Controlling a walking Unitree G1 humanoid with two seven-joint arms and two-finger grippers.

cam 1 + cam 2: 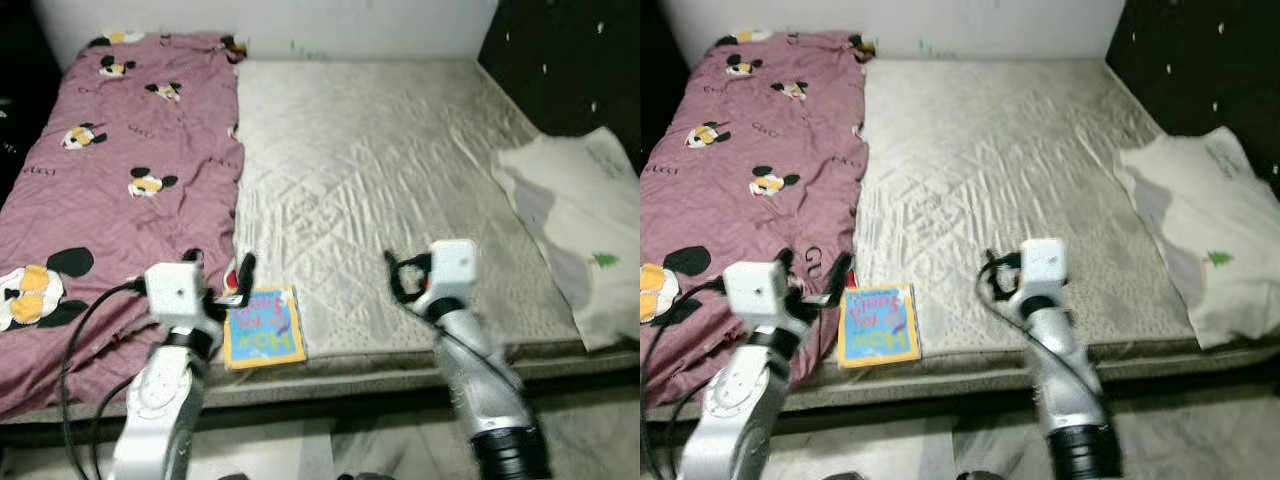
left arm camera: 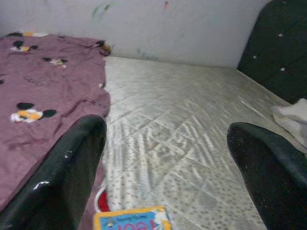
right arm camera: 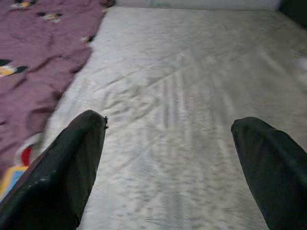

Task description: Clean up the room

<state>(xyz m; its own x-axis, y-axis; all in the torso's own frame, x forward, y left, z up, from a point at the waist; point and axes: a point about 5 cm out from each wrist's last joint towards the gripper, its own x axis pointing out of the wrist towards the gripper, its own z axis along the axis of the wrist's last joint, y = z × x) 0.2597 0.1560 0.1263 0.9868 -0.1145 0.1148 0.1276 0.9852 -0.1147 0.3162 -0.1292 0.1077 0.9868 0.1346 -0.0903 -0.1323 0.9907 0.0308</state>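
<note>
A small blue and yellow picture book (image 1: pixel 264 327) lies flat at the front edge of the bare grey mattress (image 1: pixel 390 170), beside a pink cartoon-mouse blanket (image 1: pixel 110 170). My left gripper (image 1: pixel 236 283) hovers just left of the book, open, with nothing between its fingers; in the left wrist view the book (image 2: pixel 132 219) lies just below the left gripper (image 2: pixel 165 134). A little red object (image 2: pixel 101 203) peeks out at the blanket's edge. My right gripper (image 1: pixel 400 276) hangs open over the mattress's front middle, and in the right wrist view the right gripper (image 3: pixel 168 124) holds nothing.
A white cloth or pillow with a green tree print (image 1: pixel 580 235) lies at the mattress's right edge. A dark padded headboard (image 1: pixel 570 60) stands at the right and a white wall (image 2: pixel 158 24) at the far end. The floor (image 1: pixel 600 440) lies before the bed.
</note>
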